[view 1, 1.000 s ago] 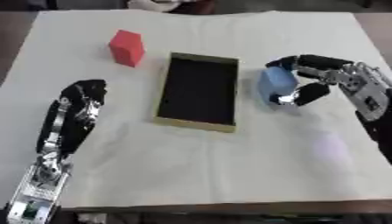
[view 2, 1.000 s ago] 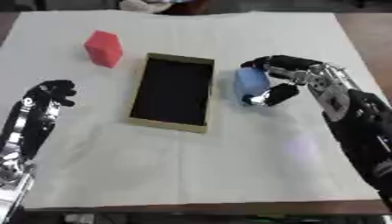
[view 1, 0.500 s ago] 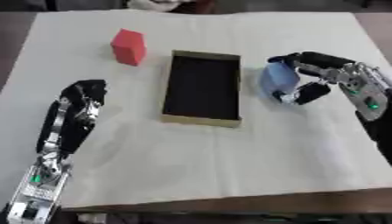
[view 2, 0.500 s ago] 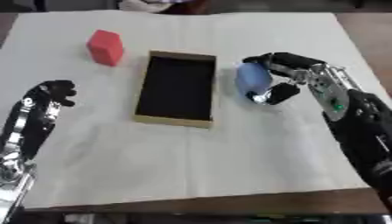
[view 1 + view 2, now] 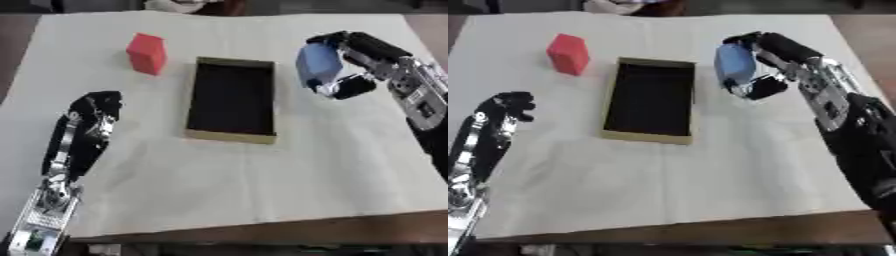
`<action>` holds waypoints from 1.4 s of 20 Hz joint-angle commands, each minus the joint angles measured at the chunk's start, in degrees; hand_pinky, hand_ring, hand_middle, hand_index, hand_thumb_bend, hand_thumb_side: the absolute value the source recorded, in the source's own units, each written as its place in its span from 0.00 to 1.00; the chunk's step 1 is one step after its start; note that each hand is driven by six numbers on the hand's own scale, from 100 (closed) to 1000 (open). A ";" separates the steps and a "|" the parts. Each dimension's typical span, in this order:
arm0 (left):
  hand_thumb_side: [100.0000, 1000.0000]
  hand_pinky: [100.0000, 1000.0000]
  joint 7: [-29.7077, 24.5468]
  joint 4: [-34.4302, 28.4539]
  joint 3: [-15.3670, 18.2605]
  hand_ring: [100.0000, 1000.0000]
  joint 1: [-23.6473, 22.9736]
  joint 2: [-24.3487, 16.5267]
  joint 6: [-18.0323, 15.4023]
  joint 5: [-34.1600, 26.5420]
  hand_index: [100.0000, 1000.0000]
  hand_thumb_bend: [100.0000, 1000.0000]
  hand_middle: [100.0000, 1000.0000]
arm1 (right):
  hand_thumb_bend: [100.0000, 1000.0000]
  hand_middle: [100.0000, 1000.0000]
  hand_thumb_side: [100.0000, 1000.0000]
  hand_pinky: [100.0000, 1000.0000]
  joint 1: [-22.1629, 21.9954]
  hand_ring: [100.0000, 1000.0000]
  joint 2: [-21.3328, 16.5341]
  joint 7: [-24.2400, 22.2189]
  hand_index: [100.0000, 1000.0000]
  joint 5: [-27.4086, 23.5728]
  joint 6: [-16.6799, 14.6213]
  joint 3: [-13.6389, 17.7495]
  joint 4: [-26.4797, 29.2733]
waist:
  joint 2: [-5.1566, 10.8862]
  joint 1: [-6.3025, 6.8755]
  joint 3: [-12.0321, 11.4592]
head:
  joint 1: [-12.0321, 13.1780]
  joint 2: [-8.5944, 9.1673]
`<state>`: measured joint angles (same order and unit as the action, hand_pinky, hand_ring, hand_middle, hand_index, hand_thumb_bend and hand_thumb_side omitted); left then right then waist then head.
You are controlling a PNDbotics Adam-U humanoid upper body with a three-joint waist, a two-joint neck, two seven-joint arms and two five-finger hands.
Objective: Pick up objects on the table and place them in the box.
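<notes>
The box [image 5: 231, 97] lay empty. The right hand [image 5: 360, 65], fingers curled round a blue block [image 5: 316, 65], hung just beside it; the red block [image 5: 146, 53] waited beyond the box, untouched.

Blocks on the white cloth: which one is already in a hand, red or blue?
The blue block, held by the right hand just right of the dark open box. The red block stands alone, left of the box; the left hand holds nothing.
</notes>
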<state>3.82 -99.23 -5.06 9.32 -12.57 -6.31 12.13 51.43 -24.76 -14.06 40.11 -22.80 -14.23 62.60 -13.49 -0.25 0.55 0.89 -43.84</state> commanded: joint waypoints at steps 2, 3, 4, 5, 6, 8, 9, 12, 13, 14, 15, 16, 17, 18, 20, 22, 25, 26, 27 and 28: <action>0.76 0.62 -0.20 -0.69 -0.26 0.69 0.25 -0.96 -0.03 -0.14 0.73 0.18 0.65 | 0.05 0.70 0.33 0.79 2.11 0.83 -0.04 -1.91 0.93 -2.85 0.57 -0.31 2.93 | 1.99 -0.29 -0.19 | -0.47 -0.28; 0.76 0.63 -0.38 -0.68 -0.46 0.69 0.29 -0.89 -0.05 -0.18 0.73 0.18 0.65 | 0.05 0.70 0.34 0.79 3.08 0.83 0.90 -2.61 0.93 -3.11 0.17 -1.24 3.23 | 2.07 -0.18 -0.43 | -0.88 -0.28; 0.76 0.63 -0.49 -0.70 -0.56 0.69 0.35 -0.84 -0.07 -0.23 0.73 0.18 0.65 | 0.05 0.70 0.35 0.79 4.34 0.83 2.16 -3.45 0.93 -3.09 -0.06 -2.26 2.66 | 2.12 -0.05 -0.64 | -1.24 -0.28; 0.76 0.63 -0.54 -0.72 -0.56 0.69 0.36 -0.82 -0.07 -0.27 0.73 0.18 0.65 | 0.05 0.70 0.36 0.79 5.45 0.83 3.56 -4.34 0.93 -2.90 -0.08 -2.76 1.63 | 2.15 0.04 -0.69 | -1.39 -0.28; 0.76 0.63 -0.58 -0.74 -0.58 0.69 0.36 -0.80 -0.06 -0.30 0.73 0.18 0.65 | 0.04 0.70 0.36 0.79 6.17 0.83 4.99 -5.21 0.93 -2.56 -0.08 -3.04 0.41 | 2.16 0.15 -0.88 | -1.69 -0.28; 0.76 0.63 -0.64 -0.76 -0.60 0.70 0.32 -0.77 -0.02 -0.34 0.73 0.18 0.65 | 0.04 0.71 0.39 0.79 6.97 0.84 7.91 -6.59 0.93 -1.45 -0.45 -3.25 -2.21 | 2.19 0.26 -1.17 | -2.11 -0.28; 0.76 0.63 -0.65 -0.77 -0.58 0.70 0.29 -0.76 -0.01 -0.34 0.73 0.18 0.65 | 0.04 0.71 0.40 0.79 7.16 0.84 9.37 -7.08 0.94 -0.71 -0.79 -3.31 -3.35 | 2.20 0.27 -1.21 | -2.18 -0.28; 0.76 0.63 -0.60 -0.75 -0.50 0.70 0.25 -0.75 0.02 -0.34 0.73 0.18 0.65 | 0.05 0.72 0.42 0.80 6.94 0.84 12.73 -8.53 0.94 1.84 -2.67 -4.20 -5.72 | 2.15 0.19 -1.19 | -2.12 -0.28; 0.76 0.63 -0.59 -0.73 -0.49 0.70 0.23 -0.77 0.02 -0.32 0.73 0.18 0.65 | 0.05 0.73 0.43 0.80 6.71 0.84 13.16 -8.99 0.95 2.63 -3.39 -4.50 -6.23 | 2.12 0.16 -1.17 | -2.08 -0.28; 0.76 0.63 -0.57 -0.72 -0.47 0.70 0.21 -0.79 0.03 -0.30 0.73 0.18 0.65 | 0.05 0.73 0.44 0.80 6.39 0.85 13.40 -9.53 0.95 3.35 -4.03 -4.77 -6.77 | 2.10 0.12 -1.13 | -2.06 -0.28; 0.76 0.63 -0.53 -0.70 -0.45 0.70 0.20 -0.80 0.03 -0.29 0.73 0.18 0.65 | 0.05 0.73 0.45 0.80 6.05 0.85 13.48 -10.08 0.95 4.02 -4.58 -4.91 -7.33 | 2.08 0.08 -1.08 | -2.05 -0.28; 0.76 0.62 -0.51 -0.68 -0.44 0.70 0.18 -0.82 0.04 -0.28 0.73 0.18 0.65 | 0.05 0.74 0.46 0.80 5.69 0.85 13.40 -10.56 0.95 4.68 -4.92 -4.94 -7.88 | 2.06 0.04 -0.99 | -1.99 -0.28; 0.76 0.62 -0.49 -0.64 -0.43 0.70 0.16 -0.83 0.05 -0.27 0.73 0.18 0.65 | 0.06 0.74 0.47 0.80 5.39 0.85 13.23 -10.95 0.95 5.30 -5.16 -4.87 -8.37 | 2.06 0.01 -0.91 | -1.92 -0.28; 0.76 0.62 -0.46 -0.62 -0.42 0.70 0.16 -0.83 0.05 -0.25 0.73 0.18 0.65 | 0.07 0.74 0.48 0.81 5.12 0.85 12.95 -11.22 0.95 5.82 -5.34 -4.71 -8.80 | 2.06 -0.02 -0.80 | -1.88 -0.28; 0.76 0.63 -0.43 -0.61 -0.40 0.70 0.14 -0.86 0.03 -0.23 0.73 0.18 0.65 | 0.09 0.75 0.50 0.81 4.73 0.85 12.20 -11.49 0.96 6.42 -5.60 -4.39 -9.30 | 2.10 -0.06 -0.61 | -1.79 -0.28; 0.76 0.63 -0.38 -0.58 -0.35 0.70 0.09 -0.91 0.04 -0.21 0.73 0.18 0.65 | 0.13 0.76 0.55 0.81 4.50 0.86 11.28 -11.76 0.97 6.53 -5.77 -4.15 -9.26 | 2.15 -0.12 -0.43 | -1.72 -0.28; 0.76 0.63 -0.35 -0.50 -0.36 0.70 0.02 -0.93 0.04 -0.18 0.73 0.18 0.65 | 0.19 0.80 0.60 0.82 4.36 0.88 9.88 -12.50 0.98 5.97 -5.99 -4.08 -8.30 | 2.23 -0.25 -0.14 | -1.69 -0.28; 0.76 0.63 -0.38 -0.48 -0.38 0.70 0.01 -0.93 0.01 -0.17 0.73 0.18 0.65 | 0.22 0.83 0.63 0.83 4.33 0.89 9.44 -12.84 0.99 5.69 -6.09 -4.13 -7.82 | 2.24 -0.29 -0.08 | -1.66 -0.28; 0.76 0.63 -0.39 -0.47 -0.38 0.70 0.00 -0.94 0.00 -0.16 0.73 0.18 0.65 | 0.24 0.85 0.65 0.83 4.29 0.89 9.03 -13.16 0.99 5.32 -6.20 -4.19 -7.28 | 2.25 -0.33 -0.04 | -1.64 -0.28; 0.76 0.63 -0.38 -0.47 -0.35 0.70 -0.01 -0.95 -0.02 -0.14 0.73 0.18 0.65 | 0.26 0.87 0.66 0.84 4.25 0.90 8.61 -13.41 0.99 4.92 -6.34 -4.30 -6.65 | 2.26 -0.37 -0.03 | -1.63 -0.28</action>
<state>3.35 -98.99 -5.70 9.08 -12.57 -6.29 12.03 54.83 -14.48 -27.07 45.63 -29.00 -18.78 54.27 -13.20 -0.25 0.43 -0.85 -43.84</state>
